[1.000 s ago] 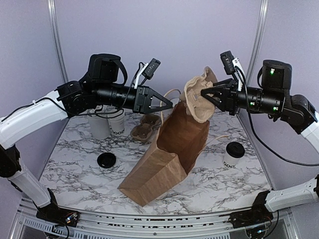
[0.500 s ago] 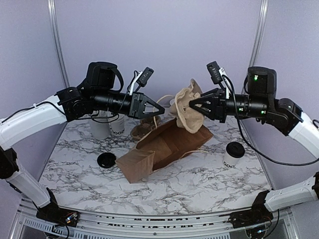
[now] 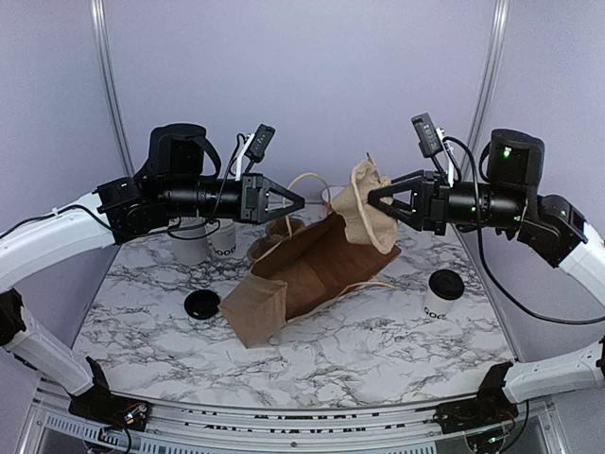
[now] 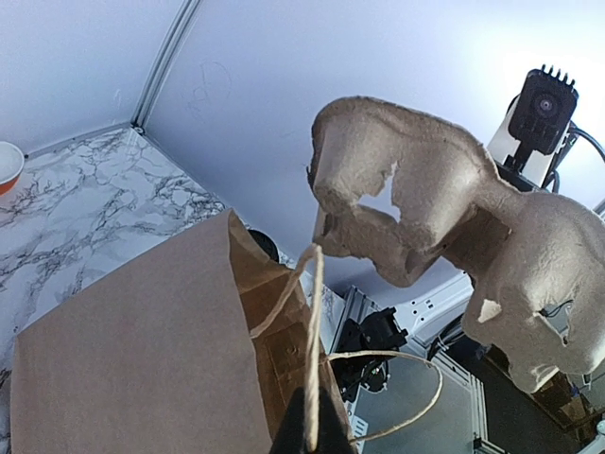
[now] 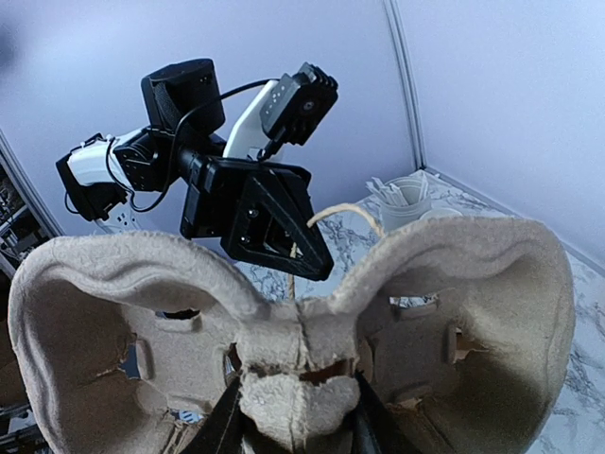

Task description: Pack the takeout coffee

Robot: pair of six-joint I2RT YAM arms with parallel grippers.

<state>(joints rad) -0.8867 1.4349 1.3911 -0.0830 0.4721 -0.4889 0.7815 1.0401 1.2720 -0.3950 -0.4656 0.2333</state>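
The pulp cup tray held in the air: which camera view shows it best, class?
Right wrist: the cup tray fills the frame, both cup wells visible, its middle pinched between the right fingers. Left wrist shows its opposite face, at an angle. Top external shows it small, above the paper bag.

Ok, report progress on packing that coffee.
Done: nothing packed; the takeout coffee stands lidded on the table, outside the paper bag. In hand: left gripper holds up the bag's twine handle, right gripper holds the pulp tray. Left: likely tray and coffee into bag.
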